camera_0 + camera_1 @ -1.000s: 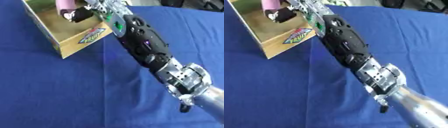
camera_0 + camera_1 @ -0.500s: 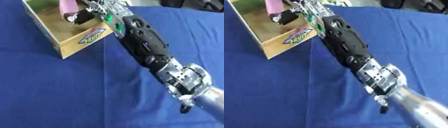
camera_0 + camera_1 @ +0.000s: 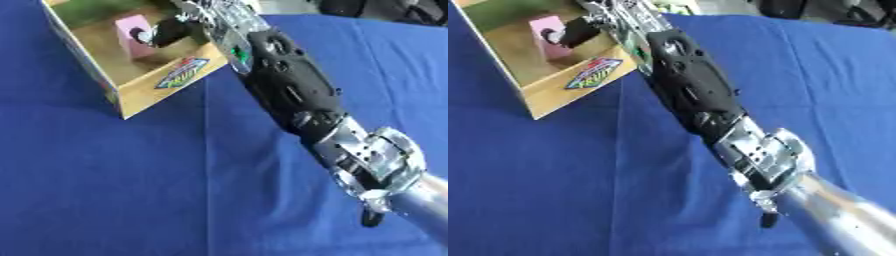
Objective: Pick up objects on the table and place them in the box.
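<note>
A cardboard box [image 3: 144, 87] sits on a blue tablecloth [image 3: 114, 185], open at the top, with a colourful sticker [image 3: 182, 74] on the side wall that faces the camera. The box is the landmark here; it lies toward the upper left of both views, turned at an angle to the picture edges.

The robot's right arm [image 3: 289, 95] comes in from the lower right and stretches diagonally across the cloth to the box. Its black forearm passes over the box's near right corner, and a silver joint [image 3: 372, 157] shows well away from the box, lower on the arm.

The right hand [image 3: 166, 32] reaches over the box's right wall and into the inside. A pink block [image 3: 133, 42] stands inside the box, near the middle of its floor, with the dark fingers [image 3: 570, 34] touching its right side. The fingers have opened at the block, so the hand seems to have let go of it, though the far side of the block is hidden. The block rests on the box floor.

A green patch [image 3: 105, 9] shows inside the box beyond the block, along the far wall.

The left hand shows in neither view.
</note>
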You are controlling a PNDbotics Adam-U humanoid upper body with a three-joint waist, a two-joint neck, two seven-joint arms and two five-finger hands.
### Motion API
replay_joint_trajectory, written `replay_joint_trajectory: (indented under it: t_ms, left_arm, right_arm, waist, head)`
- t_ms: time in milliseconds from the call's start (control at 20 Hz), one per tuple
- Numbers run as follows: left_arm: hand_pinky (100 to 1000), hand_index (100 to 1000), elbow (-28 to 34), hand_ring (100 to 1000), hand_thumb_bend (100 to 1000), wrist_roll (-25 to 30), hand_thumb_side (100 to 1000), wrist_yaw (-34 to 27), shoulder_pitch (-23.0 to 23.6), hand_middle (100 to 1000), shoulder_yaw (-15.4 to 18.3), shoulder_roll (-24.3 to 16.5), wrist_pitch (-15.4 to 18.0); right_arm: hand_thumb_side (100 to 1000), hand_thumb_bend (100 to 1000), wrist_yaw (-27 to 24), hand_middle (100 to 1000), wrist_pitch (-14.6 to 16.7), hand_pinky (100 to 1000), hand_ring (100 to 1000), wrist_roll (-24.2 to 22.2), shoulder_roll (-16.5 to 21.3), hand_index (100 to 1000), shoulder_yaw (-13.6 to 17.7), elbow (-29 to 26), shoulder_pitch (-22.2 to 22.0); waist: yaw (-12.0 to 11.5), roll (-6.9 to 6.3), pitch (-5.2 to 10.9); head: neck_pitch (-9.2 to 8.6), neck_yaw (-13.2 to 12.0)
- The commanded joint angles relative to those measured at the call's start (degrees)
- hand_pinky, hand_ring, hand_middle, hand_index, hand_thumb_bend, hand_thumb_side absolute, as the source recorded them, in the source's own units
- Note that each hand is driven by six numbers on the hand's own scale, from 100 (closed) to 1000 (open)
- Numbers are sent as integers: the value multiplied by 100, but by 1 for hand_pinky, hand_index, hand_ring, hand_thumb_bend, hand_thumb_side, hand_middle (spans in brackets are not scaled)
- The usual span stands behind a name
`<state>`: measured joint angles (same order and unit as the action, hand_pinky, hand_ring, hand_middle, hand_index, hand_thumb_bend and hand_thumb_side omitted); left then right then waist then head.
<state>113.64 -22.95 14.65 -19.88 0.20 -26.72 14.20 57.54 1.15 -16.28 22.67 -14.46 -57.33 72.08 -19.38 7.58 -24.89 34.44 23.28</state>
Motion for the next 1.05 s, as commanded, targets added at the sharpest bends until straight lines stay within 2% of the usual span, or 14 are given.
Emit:
replay_joint_trajectory:
  t_ms: [50,100,150,400,550,700,800,1050]
  left_arm:
    - [702,733,95,741,513,-23,882,18,-1,710,69,-73,-16]
    - [702,733,95,741,513,-26,882,18,0,710,70,-72,-16]
    - [702,733,95,741,513,-29,882,19,2,710,73,-67,-16]
    - [702,733,95,740,513,-60,881,37,79,710,111,-72,-33]
    - [703,733,95,740,512,-87,880,52,133,710,135,-75,-44]
    - [703,733,95,740,513,-119,880,73,190,710,165,-86,-56]
    - [704,733,95,740,513,-142,879,86,219,710,183,-85,-64]
    - [705,734,95,740,515,-192,879,109,259,711,220,-53,-72]
  right_arm:
    - [613,343,-134,788,-3,847,820,-5,212,903,65,-218,159]
    - [664,296,-169,787,-16,846,817,-3,229,900,67,-250,161]
    - [618,316,-196,783,-35,845,814,9,255,898,70,-293,164]
    - [623,286,-564,775,-80,843,806,62,485,895,92,-746,148]
    - [612,203,-777,744,-29,830,781,207,767,865,115,-1135,54]
    - [644,170,-1024,728,82,824,771,402,1112,846,49,-1544,-211]
    - [710,107,-1188,715,176,817,762,523,1368,830,-18,-1810,-439]
    - [755,100,-1622,728,323,820,768,834,1867,834,-57,-2517,-1134]
  waist:
    - [20,-97,192]
    - [30,-103,202]
    - [41,-112,212]
    - [137,-162,268]
    - [240,-199,322]
    - [337,-231,366]
    - [402,-261,382]
    - [534,-392,389]
  head:
    - [-19,-39]
    - [-21,-41]
    - [-23,-48]
    - [17,-133]
    - [60,-234]
    - [104,-346]
    - [115,-441]
    - [148,-692]
